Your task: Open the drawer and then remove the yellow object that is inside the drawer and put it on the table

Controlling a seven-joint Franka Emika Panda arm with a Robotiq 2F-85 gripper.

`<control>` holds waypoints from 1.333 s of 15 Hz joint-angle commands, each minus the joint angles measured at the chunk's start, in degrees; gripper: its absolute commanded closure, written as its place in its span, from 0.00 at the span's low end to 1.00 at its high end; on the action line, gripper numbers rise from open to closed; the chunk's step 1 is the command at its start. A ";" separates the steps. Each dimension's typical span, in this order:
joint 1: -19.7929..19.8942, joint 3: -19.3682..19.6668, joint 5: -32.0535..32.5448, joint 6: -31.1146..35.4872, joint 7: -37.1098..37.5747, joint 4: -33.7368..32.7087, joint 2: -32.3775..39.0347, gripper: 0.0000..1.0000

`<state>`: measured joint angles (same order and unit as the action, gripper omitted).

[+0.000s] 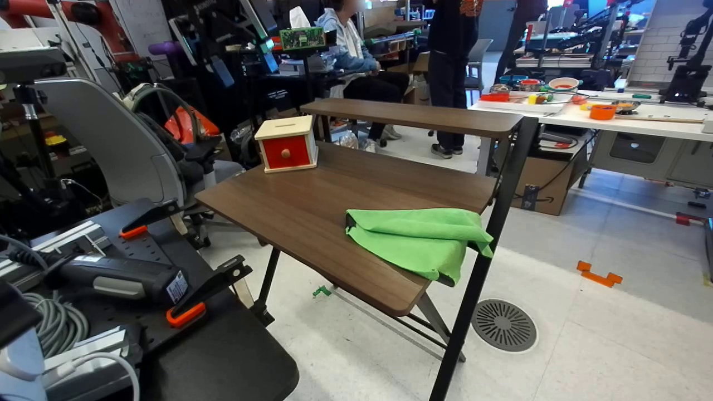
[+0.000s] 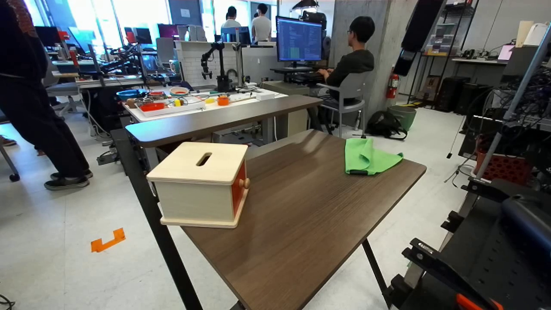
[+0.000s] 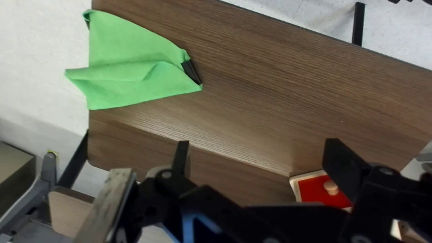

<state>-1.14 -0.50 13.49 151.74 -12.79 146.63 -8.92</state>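
The drawer is shut in a pale wooden box. Its red front with a round wooden knob shows in an exterior view [image 1: 286, 153]; edge-on, the front shows in an exterior view [image 2: 238, 196]. In the wrist view the red front [image 3: 312, 192] is partly covered by the right finger. The box stands at one end of the brown table [image 1: 334, 189], which also shows in an exterior view [image 2: 297, 215]. The yellow object is out of view; the drawer's inside is hidden. My gripper [image 3: 258, 141] is open and empty above the table, apart from the box.
A green cloth [image 1: 418, 239] lies at the table's opposite end, partly over the edge; it also shows in the wrist view [image 3: 135, 71]. A raised shelf [image 2: 224, 118] runs along the table's back. A black bench [image 1: 223, 356] with clamps and cables stands alongside.
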 commanded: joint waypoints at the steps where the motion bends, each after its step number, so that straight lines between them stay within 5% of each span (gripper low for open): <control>1: -3.24 0.64 -8.50 7.04 -12.19 -4.17 11.13 0.00; 6: 0.14 -7.72 -24.44 6.09 -32.35 -12.72 24.29 0.00; 12: 3.73 -12.13 -20.05 4.99 -35.81 -22.70 35.78 0.00; 20: 2.79 -13.44 -15.18 8.34 -33.28 -28.04 43.02 0.00</control>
<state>1.32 -13.05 -3.69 158.86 -47.43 120.74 32.04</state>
